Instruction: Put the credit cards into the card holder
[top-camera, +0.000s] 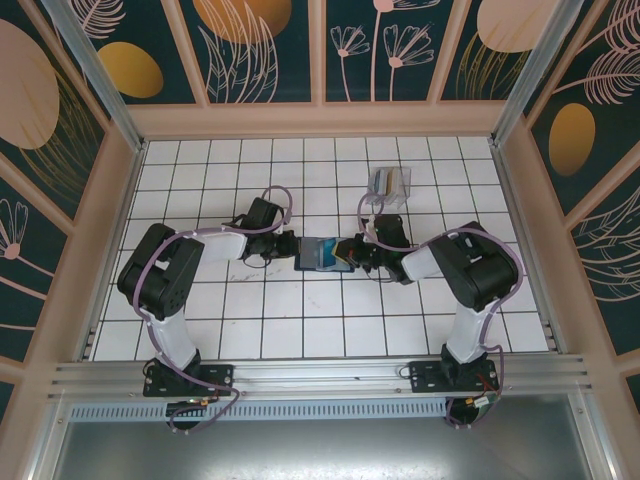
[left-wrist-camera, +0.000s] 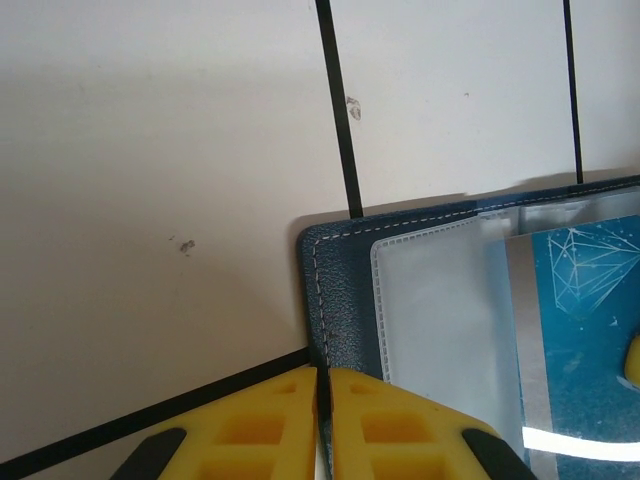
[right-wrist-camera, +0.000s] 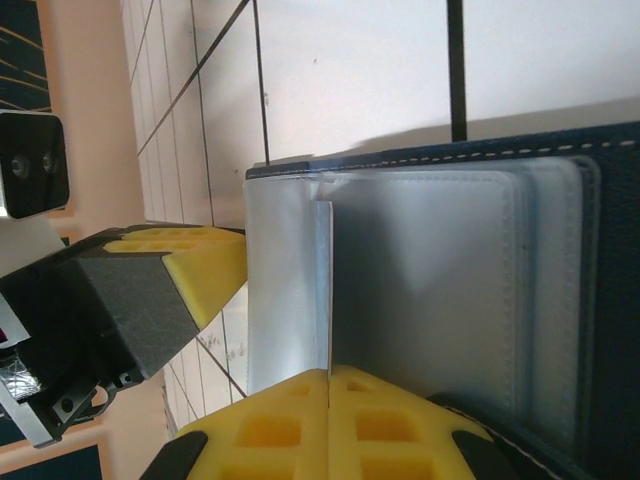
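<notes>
The card holder (top-camera: 322, 254) lies open and flat in the middle of the tiled table (top-camera: 300, 330), navy cover down and pale blue-grey inside facing up, with an arm at each end of it. On its left end the left gripper (left-wrist-camera: 322, 400) has its yellow pads pressed almost together, and the stitched navy edge runs straight into the thin slit between them, so I take it to be pinching that edge to pin the wallet down. On the right end the right gripper (right-wrist-camera: 328, 400) has its jaws together on a card, which stands edge-on out of the pinch at a clear sleeve (right-wrist-camera: 285, 300) of the wallet. In the left wrist view it shows as a teal printed card (left-wrist-camera: 585, 300) with a silver strip; I take it to be one of the cards to be filed. Up and to the right of centre in the overhead view, well apart from the wallet, the clear tray (top-camera: 372, 186) holds what look like the credit cards (top-camera: 392, 183), yellowish and pale, too small to count. My reading: the wallet is opened and the filing itself is under way, since the right gripper holds the teal card at a pocket.
</notes>
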